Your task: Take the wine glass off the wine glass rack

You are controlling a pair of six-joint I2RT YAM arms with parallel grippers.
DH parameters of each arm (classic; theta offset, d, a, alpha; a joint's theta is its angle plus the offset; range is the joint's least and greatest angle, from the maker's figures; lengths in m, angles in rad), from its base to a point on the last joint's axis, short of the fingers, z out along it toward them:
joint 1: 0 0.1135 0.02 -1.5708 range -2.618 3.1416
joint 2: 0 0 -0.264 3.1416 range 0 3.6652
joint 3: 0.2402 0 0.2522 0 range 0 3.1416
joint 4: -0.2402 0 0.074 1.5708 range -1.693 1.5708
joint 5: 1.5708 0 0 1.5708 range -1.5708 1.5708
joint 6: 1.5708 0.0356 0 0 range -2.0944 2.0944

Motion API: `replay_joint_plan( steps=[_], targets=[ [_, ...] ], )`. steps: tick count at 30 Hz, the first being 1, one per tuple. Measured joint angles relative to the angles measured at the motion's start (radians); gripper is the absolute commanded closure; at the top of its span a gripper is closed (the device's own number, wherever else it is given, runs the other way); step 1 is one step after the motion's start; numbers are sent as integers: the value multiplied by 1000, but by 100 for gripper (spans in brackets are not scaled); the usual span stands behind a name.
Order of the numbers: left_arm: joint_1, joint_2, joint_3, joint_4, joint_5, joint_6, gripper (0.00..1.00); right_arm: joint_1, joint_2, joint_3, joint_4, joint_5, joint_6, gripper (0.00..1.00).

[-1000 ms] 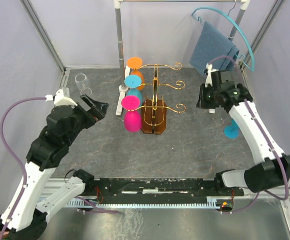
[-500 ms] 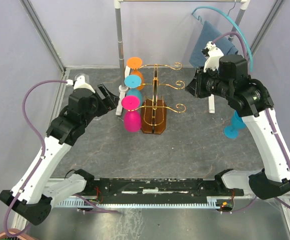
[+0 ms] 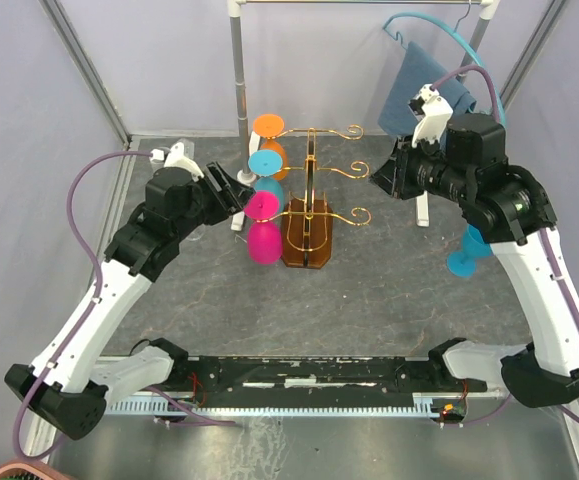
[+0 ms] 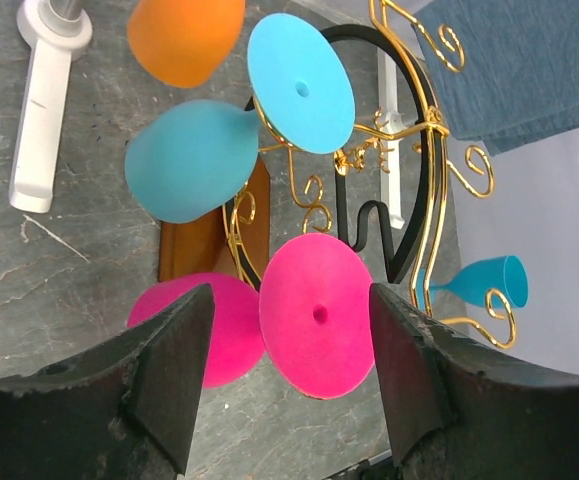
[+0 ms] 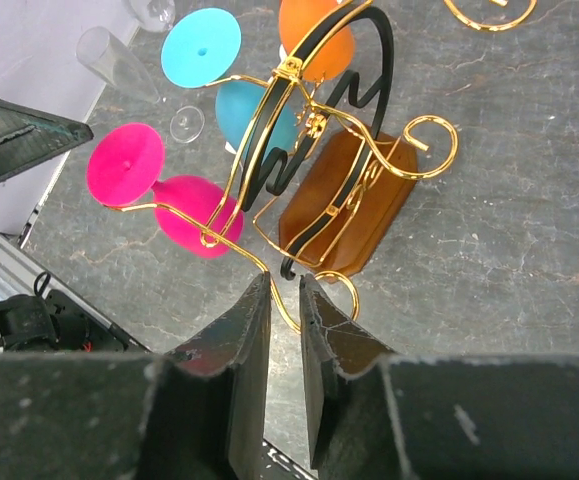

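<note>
The gold wire wine glass rack [image 3: 311, 190] stands on its brown wooden base [image 3: 304, 245] mid-table. Orange [image 3: 269, 128], teal [image 3: 264, 165] and pink [image 3: 261, 225] glasses hang upside down on its left arms. My left gripper [image 3: 237, 196] is open just left of the pink glass. In the left wrist view the pink foot disc [image 4: 317, 315] sits between the spread jaws of my left gripper [image 4: 289, 300], untouched. My right gripper [image 3: 377, 180] hovers by the rack's right curls, closed to a narrow slit. In the right wrist view [image 5: 284, 300] a gold arm shows through the slit.
A tall white pole stand [image 3: 236, 70] rises behind the rack, its foot [image 4: 41, 120] beside the glasses. A blue towel on a teal hanger [image 3: 431, 92] hangs back right. A loose teal glass [image 3: 464, 258] stands right. A clear glass [image 5: 119, 65] stands left.
My left arm has swung right and forward, bringing its open gripper up to the pink glass. My right gripper rose and moved left to the rack's right arms, then held nearly still.
</note>
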Motion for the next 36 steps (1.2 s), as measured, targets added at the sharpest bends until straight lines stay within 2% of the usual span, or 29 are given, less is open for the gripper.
replay_joint_plan(
  steps=[2, 4, 7, 11, 17, 30, 36],
  targets=[
    [0, 10, 0, 0, 14, -6, 37, 0, -10, 0, 3, 10, 0, 74],
    [0, 21, 0, 0, 20, -10, 45, 0, -17, 0, 4, 18, 0, 74],
    [0, 36, -3, 0, 40, -18, 62, 0, -25, 0, 4, 34, -1, 74],
    [0, 40, -14, 0, 63, -25, 68, 0, -29, -1, 4, 43, -2, 73],
    [0, 38, -16, 1, 74, -32, 96, 0, -31, -5, 4, 63, -4, 73],
    [3, -4, -89, 134, 151, -117, 97, 0, -44, -13, 3, 95, -20, 71],
    [3, -9, -96, 125, 168, -131, 97, 0, -59, -13, 3, 120, -31, 70]
  ],
)
